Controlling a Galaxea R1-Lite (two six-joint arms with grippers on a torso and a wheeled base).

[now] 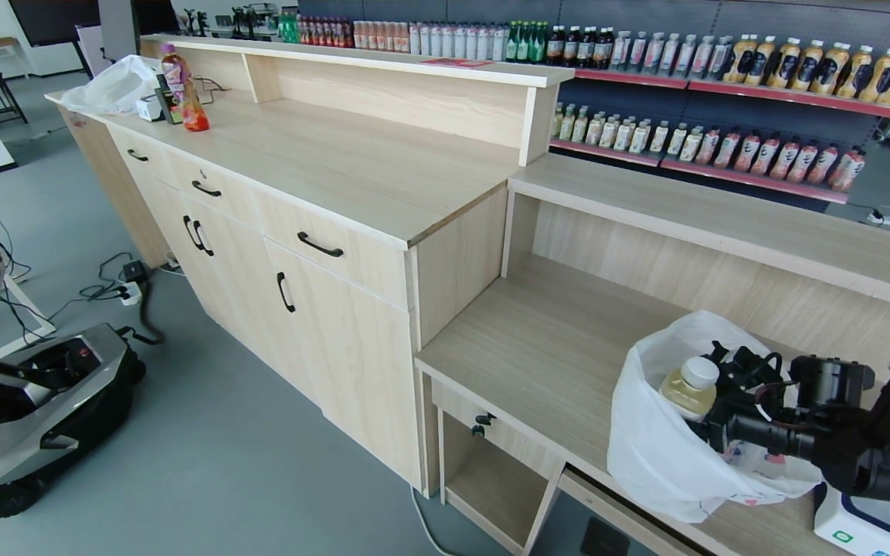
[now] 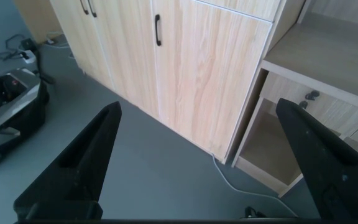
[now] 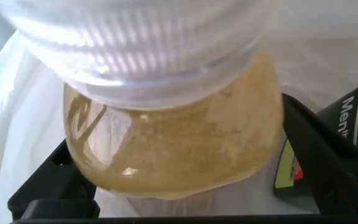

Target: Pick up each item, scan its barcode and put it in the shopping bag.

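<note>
- Currently the right gripper [image 1: 714,401] is spread open around the juice bottle [image 1: 686,388] at the open mouth of the shopping bag [image 1: 657,455]. The bag's rim hides the bottle's lower part.
- Up close, black fingers [image 3: 328,162] sit on both sides of the bottle. A dark item [image 3: 350,134] beside it is cut off at the edge.
- Just beside the bag, the scanner [image 1: 866,525] is partly covered by the arm.
- Well apart from the bag, the left gripper [image 2: 197,112] hangs spread wide over the floor [image 2: 166,180], holding nothing.
</note>
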